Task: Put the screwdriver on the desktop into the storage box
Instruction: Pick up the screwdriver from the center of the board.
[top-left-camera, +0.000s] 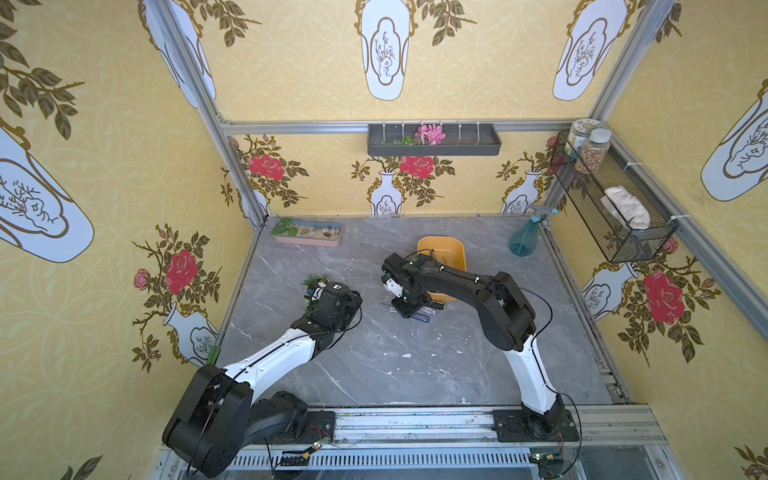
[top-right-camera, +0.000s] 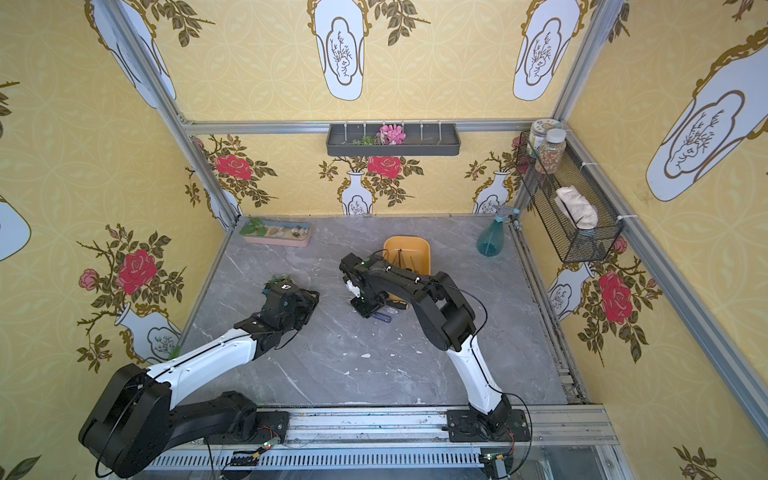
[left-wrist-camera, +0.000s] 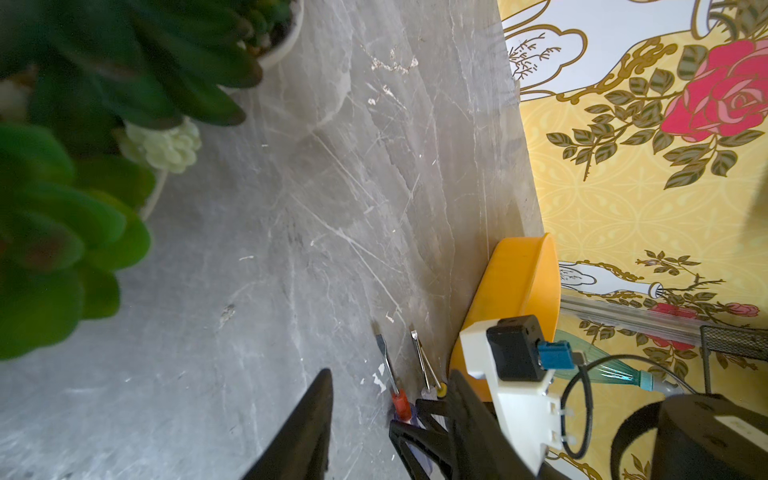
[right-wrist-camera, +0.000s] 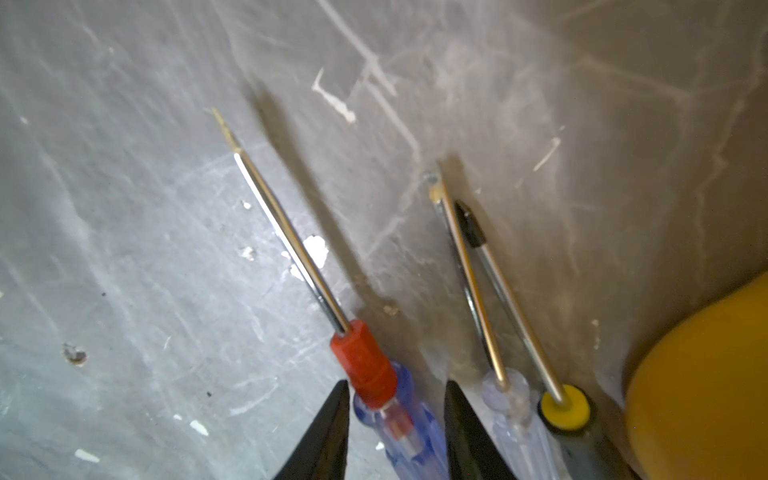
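Observation:
Three screwdrivers lie side by side on the grey desktop (top-left-camera: 374, 365), just in front of the orange storage box (top-left-camera: 440, 240) (right-wrist-camera: 706, 374). My right gripper (right-wrist-camera: 395, 388) (top-left-camera: 409, 311) reaches straight down and is closing on the blue-handled screwdriver with a red collar (right-wrist-camera: 368, 368) (top-right-camera: 383, 316). That tool still rests on the desktop. Beside it are a clear-handled screwdriver (right-wrist-camera: 505, 399) and a yellow-collared black one (right-wrist-camera: 565, 409). My left gripper (left-wrist-camera: 390, 374) (top-left-camera: 355, 300) stands open and empty, off to the left.
A potted succulent (left-wrist-camera: 62, 228) (top-left-camera: 313, 282) sits right by the left wrist. Thin dark rods lie inside the storage box (top-right-camera: 401, 259). A pink pebble tray (top-left-camera: 306, 235) and a teal spray bottle (top-left-camera: 525, 239) stand at the back. White flecks dot the desktop.

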